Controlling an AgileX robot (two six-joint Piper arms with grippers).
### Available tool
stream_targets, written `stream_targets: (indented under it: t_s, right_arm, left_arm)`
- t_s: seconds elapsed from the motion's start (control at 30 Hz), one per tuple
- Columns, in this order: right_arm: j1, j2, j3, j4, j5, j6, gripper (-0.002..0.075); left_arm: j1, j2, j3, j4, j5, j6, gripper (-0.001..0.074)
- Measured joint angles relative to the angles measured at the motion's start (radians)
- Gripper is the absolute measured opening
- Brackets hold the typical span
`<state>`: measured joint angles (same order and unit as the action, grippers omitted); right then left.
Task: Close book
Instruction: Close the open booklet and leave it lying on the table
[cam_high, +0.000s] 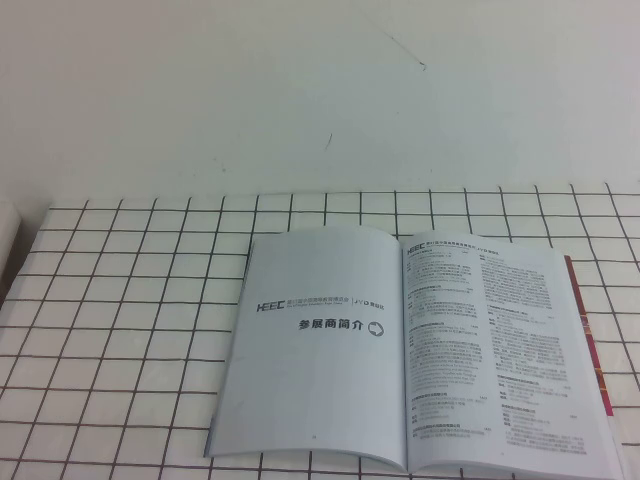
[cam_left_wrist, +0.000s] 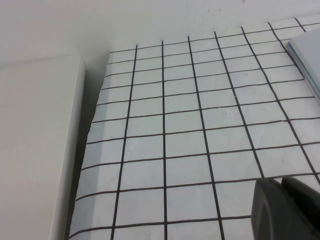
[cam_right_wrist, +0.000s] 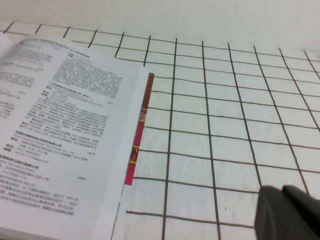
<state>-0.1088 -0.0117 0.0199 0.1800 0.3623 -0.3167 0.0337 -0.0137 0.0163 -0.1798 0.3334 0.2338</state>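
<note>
One open book (cam_high: 410, 350) lies on one grid-printed cloth (cam_high: 130, 330), two pages facing up; one white block (cam_left_wrist: 35, 150) sits well left of the book. Two grippers: the left gripper (cam_left_wrist: 286, 209) over the cloth left of the book; the right gripper (cam_right_wrist: 287, 212) over the cloth right of it.

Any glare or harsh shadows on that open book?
High view: even light; the open white paper book shows no glare, only faint shade along its fold. Left wrist view: a shadow lines the edge of the black-gridded white cloth; the dark left gripper hangs over it. Right wrist view: even light; the dark right gripper hangs beside the book.
</note>
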Motion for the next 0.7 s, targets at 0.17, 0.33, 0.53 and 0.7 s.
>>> stream_targets:
  t_s: [0.17, 0.33, 0.53, 0.7]
  right_arm:
    - [0.000, 0.000, 0.000, 0.000, 0.000, 0.000, -0.0003]
    - [0.000, 0.000, 0.000, 0.000, 0.000, 0.000, -0.0003]
    - [0.000, 0.000, 0.000, 0.000, 0.000, 0.000, -0.0003]
    - [0.000, 0.000, 0.000, 0.000, 0.000, 0.000, -0.0003]
  left_arm:
    - [0.000, 0.000, 0.000, 0.000, 0.000, 0.000, -0.0004]
    - [0.000, 0.000, 0.000, 0.000, 0.000, 0.000, -0.0004]
    - [0.000, 0.000, 0.000, 0.006, 0.000, 0.000, -0.0004]
    - [0.000, 0.000, 0.000, 0.008, 0.000, 0.000, -0.0004]
